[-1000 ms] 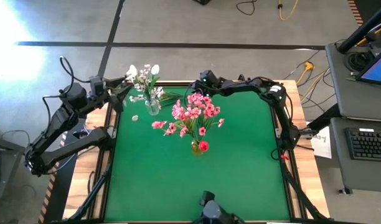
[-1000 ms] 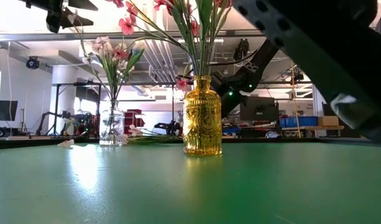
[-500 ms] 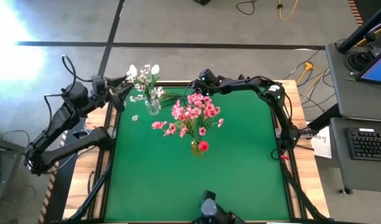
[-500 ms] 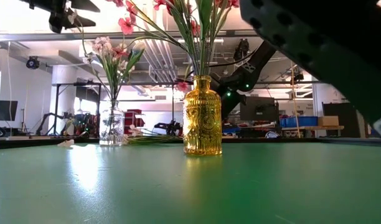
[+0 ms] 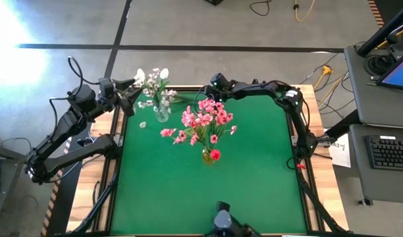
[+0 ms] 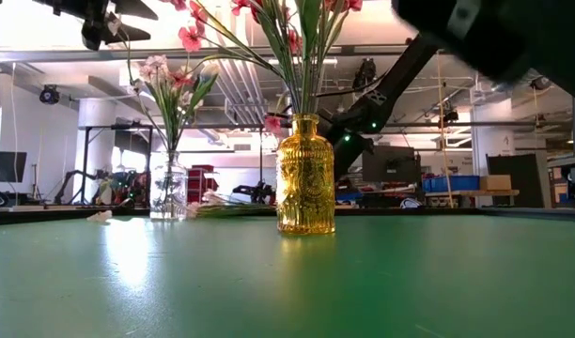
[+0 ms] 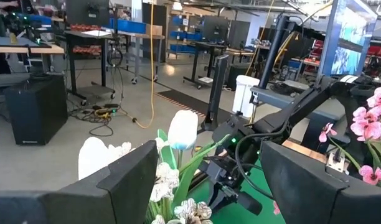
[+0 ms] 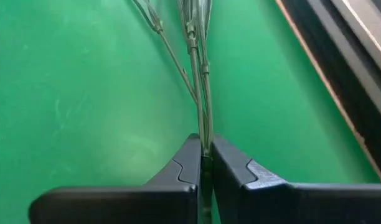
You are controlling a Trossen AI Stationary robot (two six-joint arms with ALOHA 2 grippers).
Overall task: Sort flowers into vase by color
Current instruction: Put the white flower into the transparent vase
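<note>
Green mat (image 8: 66, 93): right pincer (image 8: 204, 163) clamps stems (image 8: 200, 93).

No legible text, label, brand, number or sign appears in any view. A white paper sheet (image 5: 340, 149) beyond the right edge of the desk (image 5: 254, 178) carries dark marks too small to read.

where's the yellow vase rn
In the high view, the yellow vase stands mid-table on the green mat, holding pink flowers, with the clear vase toward the far-left corner.
</note>
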